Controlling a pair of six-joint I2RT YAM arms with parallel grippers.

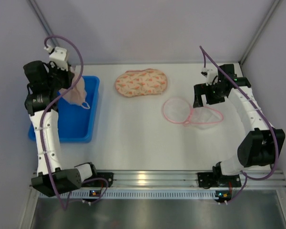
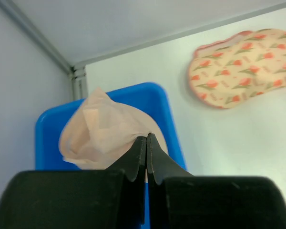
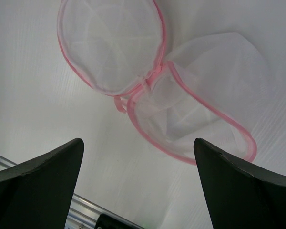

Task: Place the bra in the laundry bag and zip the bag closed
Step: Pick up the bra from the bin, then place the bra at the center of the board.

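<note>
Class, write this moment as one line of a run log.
left gripper: shut on bra over blue bin | right gripper: open above laundry bag | laundry bag: unzipped, empty

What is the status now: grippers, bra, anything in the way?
Left gripper shut on bra, above blue bin. Right gripper open over bag, bag unzipped. Floral piece on table between bin and bag, farther back.
</note>
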